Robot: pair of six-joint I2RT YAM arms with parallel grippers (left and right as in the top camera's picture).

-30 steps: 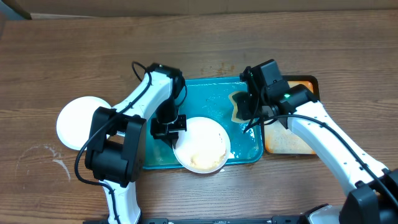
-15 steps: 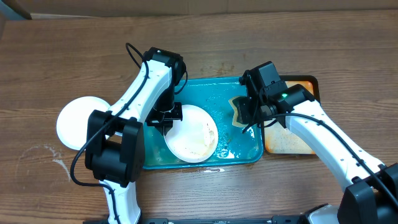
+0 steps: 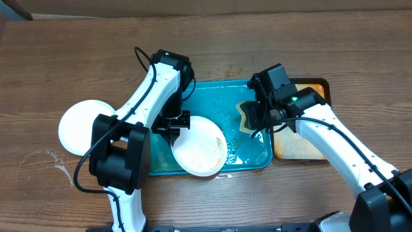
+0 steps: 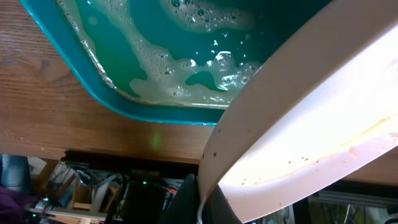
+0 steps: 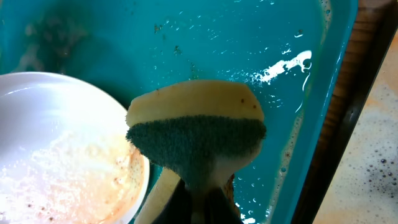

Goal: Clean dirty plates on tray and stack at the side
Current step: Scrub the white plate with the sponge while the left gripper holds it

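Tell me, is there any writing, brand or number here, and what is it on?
No text can be read.
The plate, tray and sponge bear no print.
A faint pale strip on the dark equipment below the table may be lettering, but it is too blurred to read.

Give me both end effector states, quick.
Left end effector: closed on the plate at its rim.
Right end effector: closed on the sponge.

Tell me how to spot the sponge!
Find the blue tray in the middle of the table. Over its right end, the right gripper pinches the sponge. It is yellow with a green scrubby side, unlike the round white plate nearby.
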